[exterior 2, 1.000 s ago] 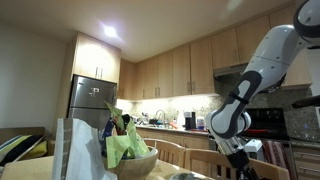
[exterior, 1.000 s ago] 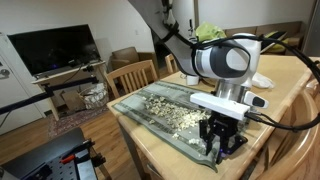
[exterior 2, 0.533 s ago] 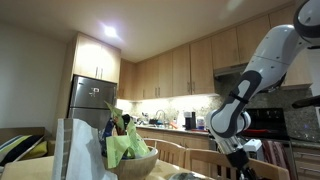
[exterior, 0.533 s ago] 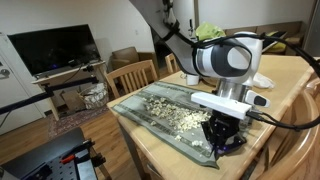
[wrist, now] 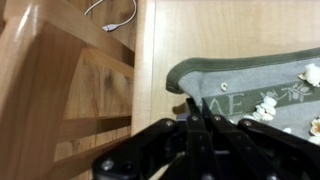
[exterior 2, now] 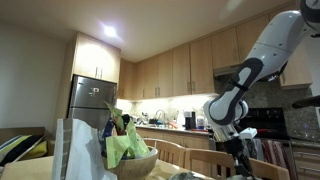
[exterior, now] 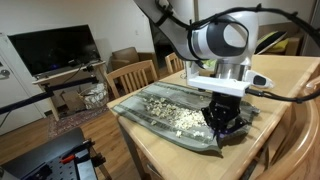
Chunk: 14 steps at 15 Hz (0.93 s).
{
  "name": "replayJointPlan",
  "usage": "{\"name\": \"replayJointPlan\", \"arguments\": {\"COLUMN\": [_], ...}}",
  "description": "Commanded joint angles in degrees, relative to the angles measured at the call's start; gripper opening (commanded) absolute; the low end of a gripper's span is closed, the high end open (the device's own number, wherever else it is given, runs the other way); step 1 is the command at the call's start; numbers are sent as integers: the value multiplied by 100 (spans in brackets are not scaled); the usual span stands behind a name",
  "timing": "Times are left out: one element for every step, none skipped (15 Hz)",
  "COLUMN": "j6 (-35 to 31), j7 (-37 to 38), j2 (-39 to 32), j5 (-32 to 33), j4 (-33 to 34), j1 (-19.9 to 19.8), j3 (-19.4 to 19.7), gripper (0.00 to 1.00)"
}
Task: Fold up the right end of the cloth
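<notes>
The cloth (exterior: 165,105) is grey-green with loose pieces of cream popcorn scattered on it and lies along the wooden table (exterior: 170,150). My gripper (exterior: 221,124) stands over its near end, fingers pointing down. In the wrist view the gripper (wrist: 197,112) is shut, its two fingers pinched together on the cloth's curled edge (wrist: 240,75), which is raised a little off the table. In an exterior view only the arm and wrist (exterior 2: 232,110) show; the cloth is hidden there.
A wooden chair (exterior: 132,75) stands at the table's far side. A white dish (exterior: 262,80) and a green object (exterior: 210,33) sit behind the arm. A bowl with green contents (exterior 2: 130,158) shows in an exterior view. The table edge and floor (wrist: 60,90) lie beside the cloth's end.
The arm has risen. The gripper, shut on the cloth's end, has lifted that edge slightly.
</notes>
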<state>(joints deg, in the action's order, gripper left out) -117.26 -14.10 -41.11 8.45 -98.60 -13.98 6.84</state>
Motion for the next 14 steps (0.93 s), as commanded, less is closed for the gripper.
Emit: {"name": "replayJointPlan", "arguments": {"j6": [58,49,47,12,12,12,12,12,12,13,13,13,13,-7], "j7": [266,319,392,137,214,232,235,236,236,237,238,238,239,250], "j2": [622,713,777,436,511,559,582,588,588,588,588,588,588,608], "j5": [189,238,303,137,182,200,208,211,212,213,214,216,216,230], "j4": [-435,-484,-524,-199,-246,-284,-311,-326,-333,-338,-343,-347,-351,-366], "j1": [282,359,436,238,300,336,354,365,372,372,369,366,364,374], "j3": [60,58,65,-3,-3,-6,-7,-7,-6,-3,5,13,19,20], "gripper": [1,1,1,3,3,3,3,3,3,3,3,3,1,1]}}
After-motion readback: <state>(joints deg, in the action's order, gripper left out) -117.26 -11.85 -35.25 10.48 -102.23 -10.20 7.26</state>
